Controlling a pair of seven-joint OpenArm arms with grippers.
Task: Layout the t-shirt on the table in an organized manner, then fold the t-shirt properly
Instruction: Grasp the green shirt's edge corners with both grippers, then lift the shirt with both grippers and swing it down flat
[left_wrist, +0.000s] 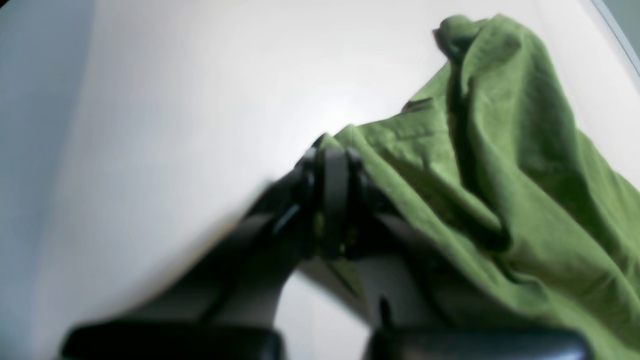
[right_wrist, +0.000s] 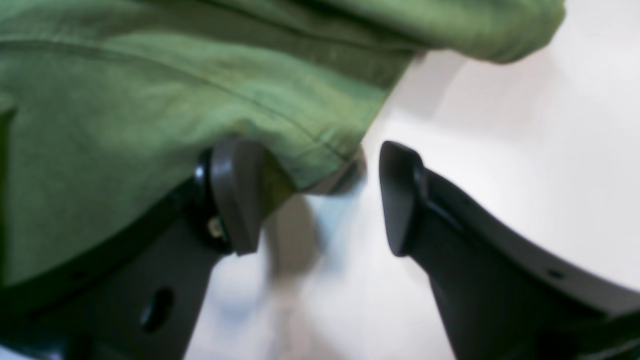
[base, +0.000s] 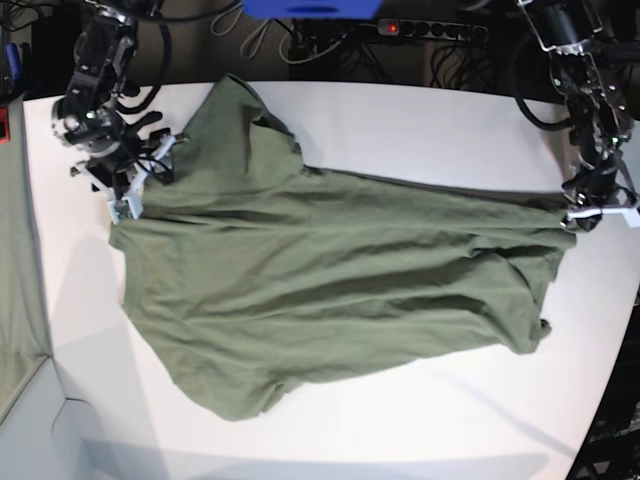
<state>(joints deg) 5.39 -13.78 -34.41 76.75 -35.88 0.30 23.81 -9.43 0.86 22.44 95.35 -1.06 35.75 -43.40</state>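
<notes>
The olive-green t-shirt (base: 330, 290) lies spread but wrinkled across the white table (base: 420, 120). My left gripper (base: 592, 208) is at the shirt's right end, shut on a corner of the cloth. In the left wrist view its fingers (left_wrist: 334, 200) pinch the t-shirt (left_wrist: 500, 150) above the table (left_wrist: 200, 100). My right gripper (base: 135, 185) is at the shirt's upper left edge and stands open. In the right wrist view the right gripper (right_wrist: 315, 200) has one finger over the t-shirt (right_wrist: 150, 100), with the table (right_wrist: 525, 150) under the other.
Dark floor with cables and a power strip (base: 430, 30) runs behind the table. A pale grey-green cloth strip (base: 15, 250) hangs at the far left. The table's curved edge passes close to my left gripper on the right.
</notes>
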